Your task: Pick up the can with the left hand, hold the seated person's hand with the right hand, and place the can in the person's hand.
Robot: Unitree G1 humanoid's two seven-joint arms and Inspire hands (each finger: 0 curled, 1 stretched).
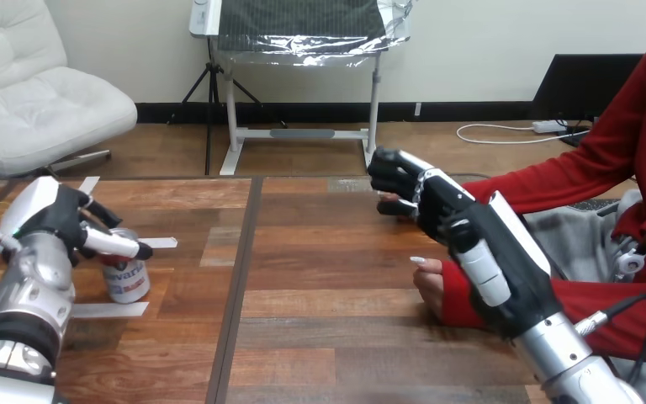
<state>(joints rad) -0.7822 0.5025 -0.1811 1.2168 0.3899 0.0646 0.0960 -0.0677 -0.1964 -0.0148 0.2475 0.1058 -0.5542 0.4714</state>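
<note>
- Can [126,276] stands upright on the bench [328,337], far over on my left side, well apart from the person.
- Left robot hand [55,217] sits at the can's top, coming in from the left and reaching over the rim. I cannot tell whether it grips the can or merely rests on it. The can's base is on the bench.
- Can label: white body with red print. The hand hides the upper part, but the word 'Bavaria' is readable below it.
- Right robot hand [437,206] is raised over the bench's right half with its fingers nearly spread. A sliver of the person's far hand [384,199] shows between the fingers and thumb, so I log it as open around that hand.
- The red sleeve [572,168] of that arm runs from the upper right down behind the right robot hand.
- Person's near hand [429,282] rests on the bench, just beside and below the right robot hand, apart from it as far as I can see.
- White tape strips [158,243] lie near the can: one just right of its top, one at its base on my side, one farther back.
- A dark seam [235,286] in the bench runs between the can and the person's hands.
</note>
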